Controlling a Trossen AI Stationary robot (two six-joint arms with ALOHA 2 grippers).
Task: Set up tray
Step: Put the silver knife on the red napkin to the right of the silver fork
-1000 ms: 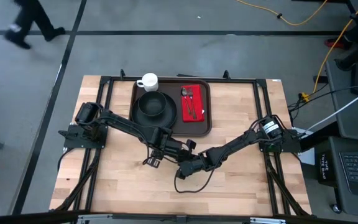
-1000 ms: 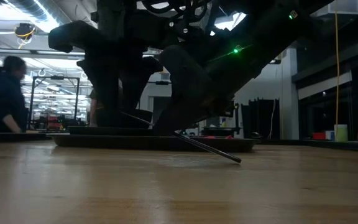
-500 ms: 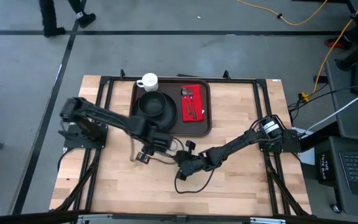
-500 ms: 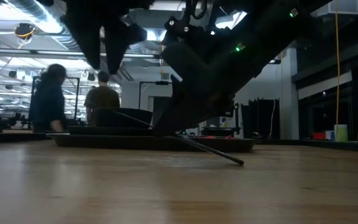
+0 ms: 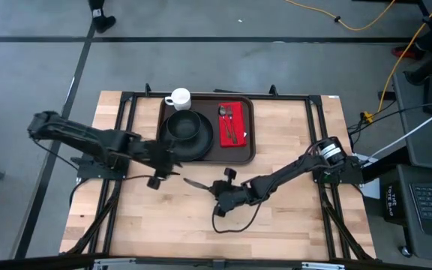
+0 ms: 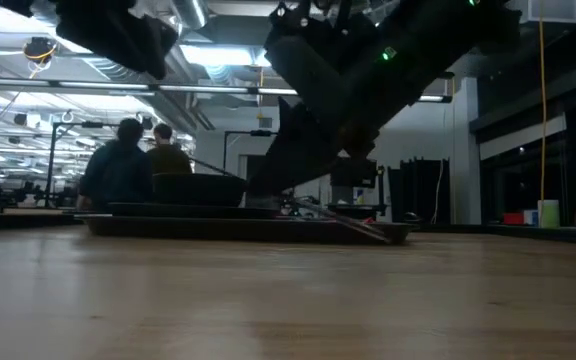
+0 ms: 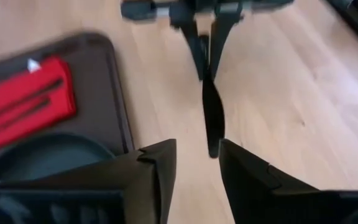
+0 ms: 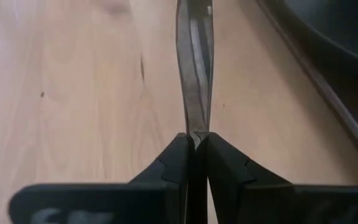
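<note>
The tray (image 5: 247,146) lies at the far middle of the wooden counter (image 5: 291,217), and serves as the landmark here. On the tray's left half sits a round black plate (image 5: 188,131) with a black bowl on it; on its right half lies a red napkin (image 5: 233,124) carrying two pieces of cutlery (image 5: 228,120). A white cup (image 5: 178,98) stands at the tray's far left corner. The right claw (image 5: 214,189) is a little above the counter just in front of the tray's near edge, clenched on the handle of a knife (image 5: 195,182), whose blade points leftward and sits lifted off the wood at a shallow tilt. The left claw (image 5: 158,178) is near the tray's near left corner, apart from the knife tip, its fingers (image 7: 157,171) spread and grasping nothing. In the low view two people (image 6: 133,170) stand in the room behind the tray. No brand, label or writing can be read on any of these things.
</note>
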